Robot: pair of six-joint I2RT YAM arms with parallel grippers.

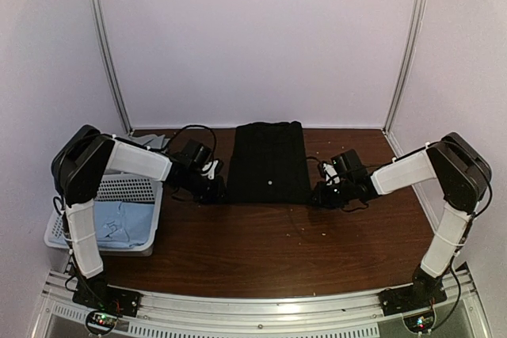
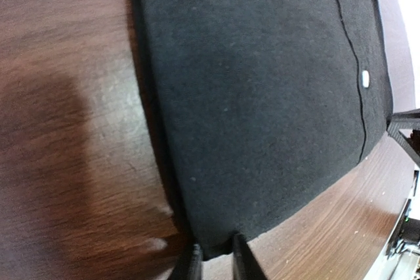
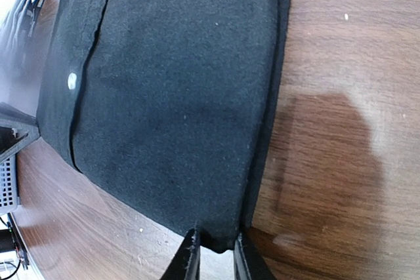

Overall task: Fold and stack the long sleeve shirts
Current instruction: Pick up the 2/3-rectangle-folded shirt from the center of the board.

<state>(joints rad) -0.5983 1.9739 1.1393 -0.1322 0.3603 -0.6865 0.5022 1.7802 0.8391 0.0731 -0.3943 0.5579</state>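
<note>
Top external view, starting at my far left: a white lattice basket (image 1: pixel 55 231) sits at the left edge of the surface (image 1: pixel 261 251), with a light blue shirt (image 1: pixel 119 223) lying crumpled inside it. The left arm (image 1: pixel 139 160) reaches over the basket's far end toward the middle. Its left end effector (image 1: pixel 215 190) is down low at the near left corner of the black shirt (image 1: pixel 269 160).

The black shirt lies flat in the centre of the surface, folded into a long narrow rectangle that runs away from the arm bases toward the back wall. A tiny white mark (image 1: pixel 271 183) shows near its near edge.

In the left wrist view, my fingers (image 2: pixel 190 263) stand only a narrow gap apart. The near corner of the black cloth sits pinched in that gap, and the rest of the garment is spread flat on the wood beyond.

Further right, the right end effector (image 1: pixel 319 194) sits low at the shirt's near right corner, mirroring the other side, with the right arm (image 1: pixel 412 170) stretched in from the right edge. The right wrist view gives me the same picture: fingers (image 3: pixel 244 254) nearly together, nipping the dark corner between them. The folded right edge of the shirt runs away up the frame over the brown surface.
</note>
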